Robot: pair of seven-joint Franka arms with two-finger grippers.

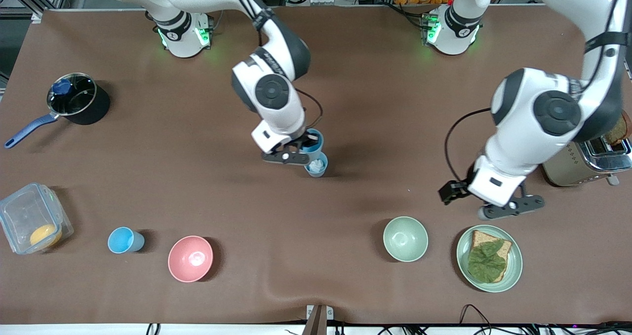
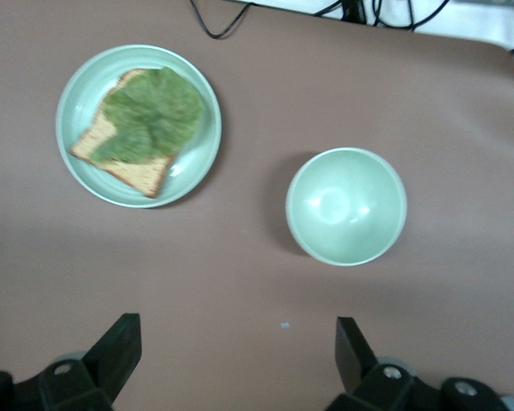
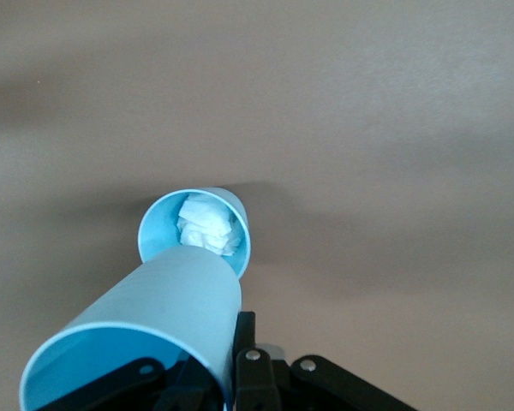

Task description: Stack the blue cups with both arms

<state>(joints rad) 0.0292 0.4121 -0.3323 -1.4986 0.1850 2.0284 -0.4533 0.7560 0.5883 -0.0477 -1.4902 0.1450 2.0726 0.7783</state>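
Gripping a blue cup (image 3: 146, 330), the right tool (image 1: 291, 153) holds it upright.

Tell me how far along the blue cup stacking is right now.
Nothing is stacked yet. In hand: the right gripper is shut on a blue cup, holding it over a second blue cup mid-table that has crumpled white paper inside. Left to do: seating that cup, then the third blue cup beside the pink bowl. The left gripper is moving, open, behind the plate.
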